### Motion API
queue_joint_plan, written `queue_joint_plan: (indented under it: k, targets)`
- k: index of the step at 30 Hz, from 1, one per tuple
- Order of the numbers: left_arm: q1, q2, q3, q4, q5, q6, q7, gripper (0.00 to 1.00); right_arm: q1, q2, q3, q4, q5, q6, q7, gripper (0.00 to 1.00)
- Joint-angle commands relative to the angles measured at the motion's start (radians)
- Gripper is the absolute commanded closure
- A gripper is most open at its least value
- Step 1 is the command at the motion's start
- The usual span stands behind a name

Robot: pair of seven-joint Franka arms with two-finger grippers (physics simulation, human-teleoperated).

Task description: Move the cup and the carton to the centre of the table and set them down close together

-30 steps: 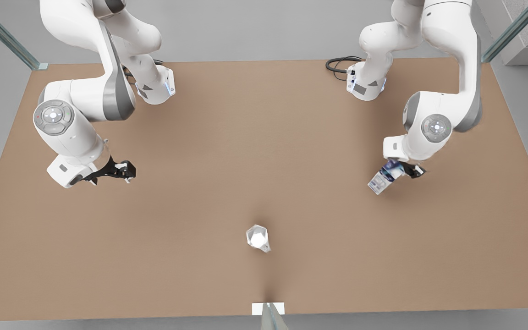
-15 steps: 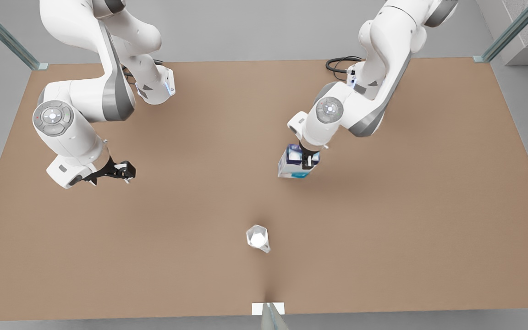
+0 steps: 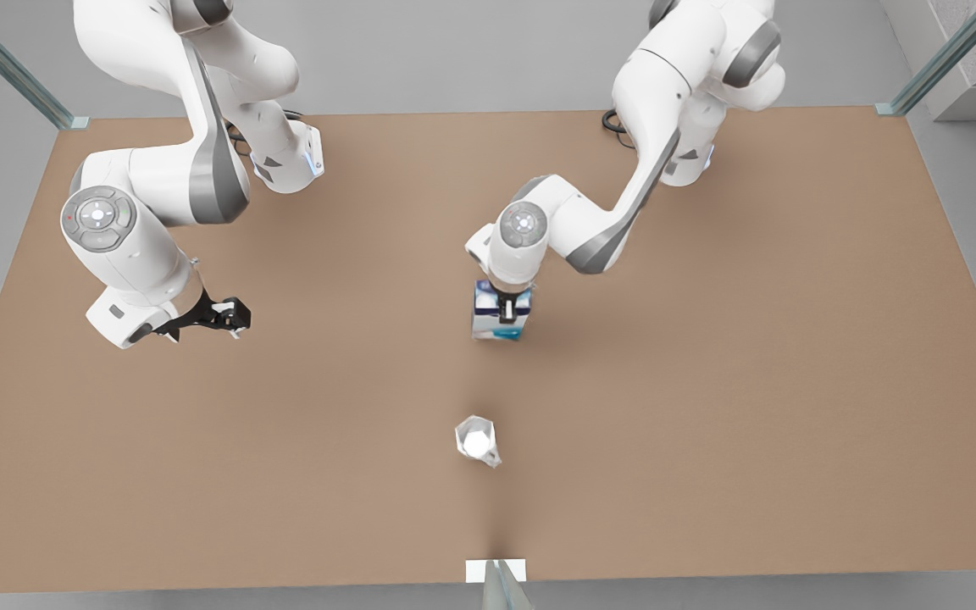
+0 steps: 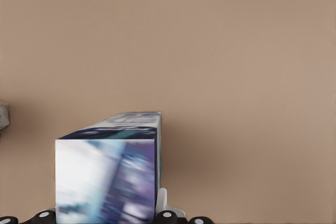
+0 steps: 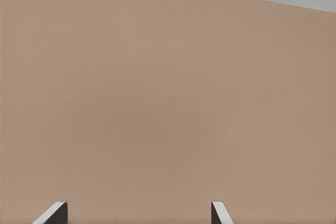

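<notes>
**Carton held at table centre, cup standing apart, nearer the front edge**

Nearest the camera in the front view: white tab [image 3: 495,569] on the table's near edge. Just beyond it the cup [image 3: 477,440] stands upright on the table [image 3: 793,424], white inside showing, nothing touching it.

Further back, at about mid-table, my left gripper [image 3: 506,311] is clamped on the carton [image 3: 501,312], fingers pinching its top from both sides. Carton upright, dark blue band up, teal print low on the side. Cannot tell if its base touches the table or hangs just above. In my left wrist view the carton [image 4: 107,174] sits between my fingers with bare table [image 4: 236,51] beyond. Carton and cup are apart, cup nearer the front edge and roughly in line with the carton.

On the front view's left, my right gripper [image 3: 230,318] hangs above the table, away from both objects; that arm waits. Its fingers [image 5: 52,213] are spread wide with nothing between them, plain table [image 5: 157,103] past them.

Farthest: both arm bases at the table's back edge.
</notes>
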Motion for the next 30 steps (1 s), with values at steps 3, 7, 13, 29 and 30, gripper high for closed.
queue_joint_plan:
  k: [3,7,13,29,30]
  targets:
    - [-0.036,0.037,0.003,0.055,-0.028,0.0,-0.021,0.3,0.0,0.0,0.0,0.0,0.0,0.0,0.0,0.0]
    - [-0.068,0.084,0.086,0.082,-0.025,0.012,-0.009,0.3,0.0,0.0,0.0,0.0,0.0,0.0,0.0,0.0]
    - [-0.103,0.098,0.086,0.085,-0.028,0.013,-0.029,0.0,0.0,0.0,0.0,0.0,0.0,0.002,0.0,0.0]
    - [-0.008,-0.144,0.086,0.084,-0.116,-0.206,-0.207,0.0,-0.001,0.009,-0.006,0.002,0.006,0.003,0.0,0.0]
    - [0.039,-0.161,0.087,0.09,-0.113,-0.26,-0.335,0.0,-0.003,0.009,-0.008,0.003,0.023,0.003,0.0,0.0]
